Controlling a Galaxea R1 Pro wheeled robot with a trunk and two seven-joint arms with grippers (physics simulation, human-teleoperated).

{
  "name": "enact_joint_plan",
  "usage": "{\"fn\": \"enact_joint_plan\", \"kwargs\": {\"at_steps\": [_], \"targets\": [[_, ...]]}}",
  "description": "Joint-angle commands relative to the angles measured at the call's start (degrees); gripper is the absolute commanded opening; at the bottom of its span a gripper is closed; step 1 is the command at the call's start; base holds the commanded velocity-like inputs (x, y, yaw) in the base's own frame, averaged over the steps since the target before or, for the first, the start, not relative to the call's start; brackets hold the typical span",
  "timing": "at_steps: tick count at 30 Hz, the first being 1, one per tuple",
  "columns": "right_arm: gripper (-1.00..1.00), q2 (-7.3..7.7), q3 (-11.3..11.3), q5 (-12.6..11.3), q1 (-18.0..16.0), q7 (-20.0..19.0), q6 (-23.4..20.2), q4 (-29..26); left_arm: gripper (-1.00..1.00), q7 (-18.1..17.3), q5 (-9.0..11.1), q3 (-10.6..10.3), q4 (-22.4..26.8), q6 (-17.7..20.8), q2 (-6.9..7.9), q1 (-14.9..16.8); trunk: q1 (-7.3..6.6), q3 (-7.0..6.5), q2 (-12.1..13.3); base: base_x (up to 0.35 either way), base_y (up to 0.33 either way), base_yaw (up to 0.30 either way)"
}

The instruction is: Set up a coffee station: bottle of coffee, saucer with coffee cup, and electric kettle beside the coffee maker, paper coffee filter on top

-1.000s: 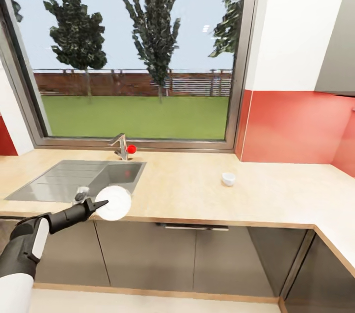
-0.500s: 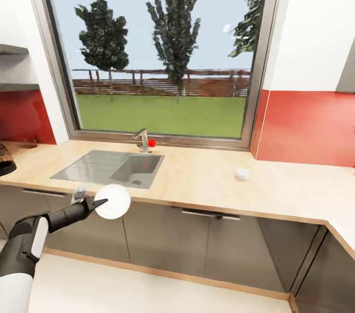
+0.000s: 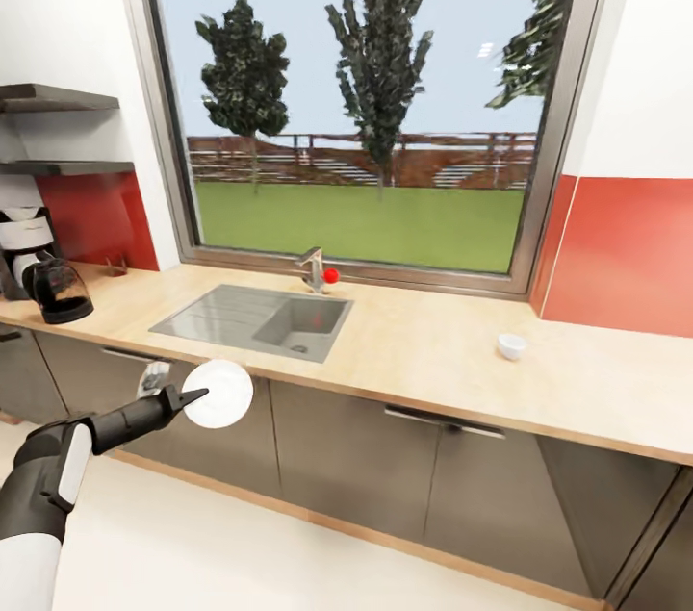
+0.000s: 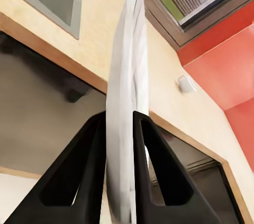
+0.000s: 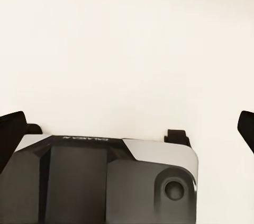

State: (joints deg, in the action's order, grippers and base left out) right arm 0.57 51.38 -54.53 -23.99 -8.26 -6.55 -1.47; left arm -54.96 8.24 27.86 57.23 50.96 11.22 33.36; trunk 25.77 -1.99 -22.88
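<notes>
My left gripper (image 3: 192, 396) is shut on the rim of the white saucer (image 3: 219, 393), held on edge in front of the counter's lower cabinets; the left wrist view shows the saucer (image 4: 127, 102) clamped between both black fingers (image 4: 90, 171). The coffee maker (image 3: 38, 265), white and black with a dark glass carafe, stands on the counter at the far left. A small white coffee cup (image 3: 511, 345) sits on the counter to the right, and is seen small past the saucer as the cup (image 4: 185, 83). My right gripper (image 5: 127, 128) is open wide over pale floor. The coffee bottle, filter and kettle are out of view.
A steel sink (image 3: 260, 320) with a faucet (image 3: 314, 270) lies in the wooden countertop (image 3: 433, 370) under a big window. Dark wall shelves (image 3: 58, 98) hang above the coffee maker. Part of the robot's own body (image 5: 106, 181) lies below the right gripper.
The whole head view has shifted, so the camera moved: the sink and cup slid right and the coffee maker and shelves came into view. The saucer stays held by the left gripper.
</notes>
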Motion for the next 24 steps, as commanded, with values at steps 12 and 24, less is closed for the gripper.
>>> {"fn": "enact_joint_plan", "kwargs": {"at_steps": [12,24], "targets": [[1.00,0.20,0.39,-0.68,0.00,-0.09,-0.29,-0.06,-1.00,-0.06,0.02,2.01,-0.37,0.19,0.21,0.03,0.02,0.63,-0.05,0.000,0.000,0.259],[1.00,0.18,0.39,-0.69,0.00,-0.09,-0.30,-0.09,-1.00,-0.06,0.02,2.02,-0.37,0.19,0.13,0.03,0.02,1.29,-0.05,0.000,0.000,0.246]]}}
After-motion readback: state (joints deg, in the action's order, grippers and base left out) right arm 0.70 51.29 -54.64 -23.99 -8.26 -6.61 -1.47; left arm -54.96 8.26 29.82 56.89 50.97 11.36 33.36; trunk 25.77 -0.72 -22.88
